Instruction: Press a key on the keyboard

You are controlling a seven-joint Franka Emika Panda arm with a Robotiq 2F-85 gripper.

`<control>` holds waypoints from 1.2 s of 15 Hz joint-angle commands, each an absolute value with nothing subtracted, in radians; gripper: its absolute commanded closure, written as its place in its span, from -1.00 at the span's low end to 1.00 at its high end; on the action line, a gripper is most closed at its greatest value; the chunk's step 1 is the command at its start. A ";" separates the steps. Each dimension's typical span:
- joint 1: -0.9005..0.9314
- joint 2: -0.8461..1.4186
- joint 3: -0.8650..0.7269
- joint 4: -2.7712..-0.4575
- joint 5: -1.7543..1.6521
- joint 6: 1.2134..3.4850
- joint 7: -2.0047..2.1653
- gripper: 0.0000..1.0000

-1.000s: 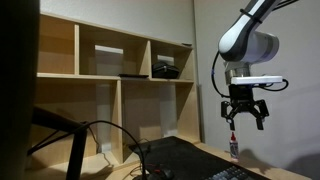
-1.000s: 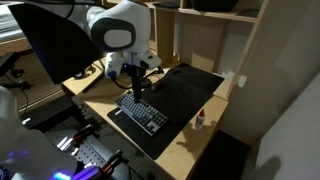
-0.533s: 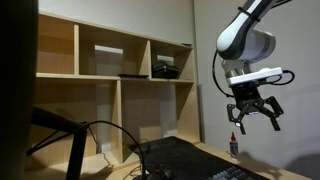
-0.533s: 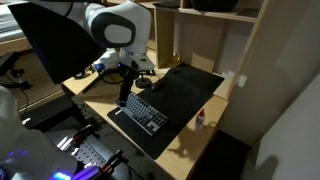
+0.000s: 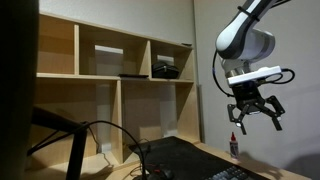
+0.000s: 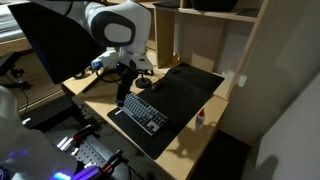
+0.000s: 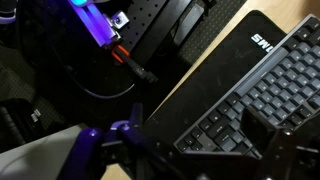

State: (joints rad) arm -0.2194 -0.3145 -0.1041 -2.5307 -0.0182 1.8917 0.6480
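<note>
The keyboard [image 6: 143, 113] is low, flat and black and lies on a black desk mat [image 6: 180, 85]. In the wrist view it [image 7: 268, 88] fills the right side, with rows of dark keys. In an exterior view only its edge [image 5: 232, 175] shows at the bottom. My gripper [image 6: 121, 97] is open and empty and hovers above the keyboard's end near the desk's edge. It also shows in an exterior view [image 5: 253, 120] with its fingers spread. In the wrist view my gripper [image 7: 200, 140] has one finger just off the desk's edge and the other over the keys.
A small white glue bottle with a red cap [image 6: 200, 120] stands on the desk beyond the mat, also seen here [image 5: 234, 146]. Wooden shelves [image 5: 110, 70] hold black devices [image 5: 166, 70]. A dark monitor [image 6: 50, 45] and cables [image 7: 120, 65] sit by the desk.
Over the last second my gripper shifted a little and turned above the keyboard's end near the desk's edge. It has barely moved in the last half second.
</note>
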 commanded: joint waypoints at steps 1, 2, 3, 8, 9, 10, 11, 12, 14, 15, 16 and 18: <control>-0.225 -0.314 -0.099 -2.529 -0.017 1.890 0.646 -1.00; -0.225 -0.314 -0.099 -2.529 -0.017 1.890 0.646 -1.00; -0.225 -0.314 -0.099 -2.529 -0.017 1.890 0.646 -1.00; -0.242 -0.296 -0.110 -2.584 -0.047 1.938 0.638 -1.00; -0.268 -0.300 -0.126 -2.642 -0.082 1.984 0.651 -1.00; -0.298 -0.315 -0.148 -2.689 -0.124 2.005 0.667 -1.00; -0.327 -0.313 -0.163 -2.722 -0.169 2.040 0.700 -1.00; -0.365 -0.316 -0.190 -2.755 -0.210 2.065 0.719 -1.00; -0.451 -0.327 -0.267 -2.809 -0.270 2.115 0.716 -1.00; -0.387 -0.303 -0.214 -2.755 -0.230 2.061 0.714 -1.00; -0.424 -0.306 -0.243 -2.778 -0.250 2.082 0.712 -1.00; -0.456 -0.310 -0.267 -2.788 -0.260 2.091 0.709 -1.00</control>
State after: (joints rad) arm -0.4456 -0.3103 -0.2783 -2.7891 -0.2634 2.0919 0.7120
